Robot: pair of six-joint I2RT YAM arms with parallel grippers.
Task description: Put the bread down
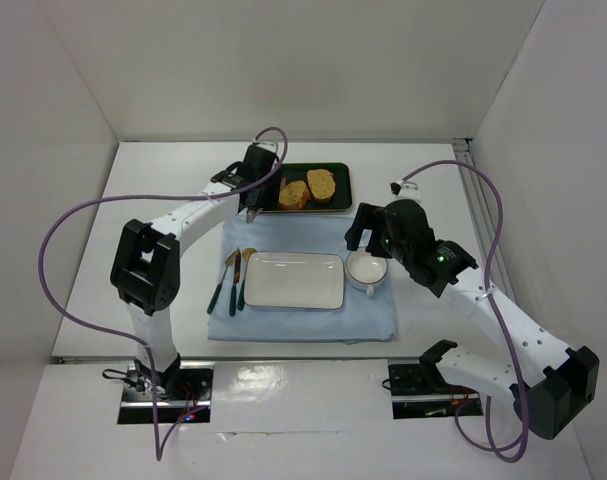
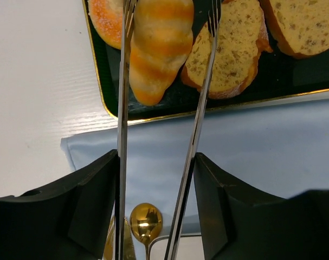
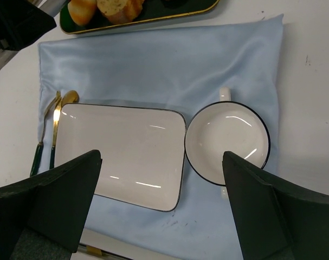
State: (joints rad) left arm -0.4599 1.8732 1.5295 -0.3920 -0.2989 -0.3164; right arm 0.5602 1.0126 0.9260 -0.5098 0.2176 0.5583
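1. Near: right gripper (image 3: 161,157) hangs over white rectangular plate (image 1: 293,280) and handled bowl (image 3: 226,142), jaws wide, empty.
2. Blue cloth (image 1: 303,325) under both; gold spoon (image 2: 146,221) left of plate.
3. Far: left gripper (image 2: 156,162), jaws clamped on metal tongs (image 2: 121,108).
4. Tong blades straddle the bread roll (image 2: 159,49) at left end of dark green tray (image 2: 305,76); left blade touching. Not lifted: still resting on the tray.
5. Sugared doughnut (image 2: 104,16) left of roll, bread slices (image 2: 229,54) right.

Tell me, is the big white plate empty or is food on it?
Empty. The white plate shows only bare glossy surface in the right wrist view; the bread is at the dark tray.
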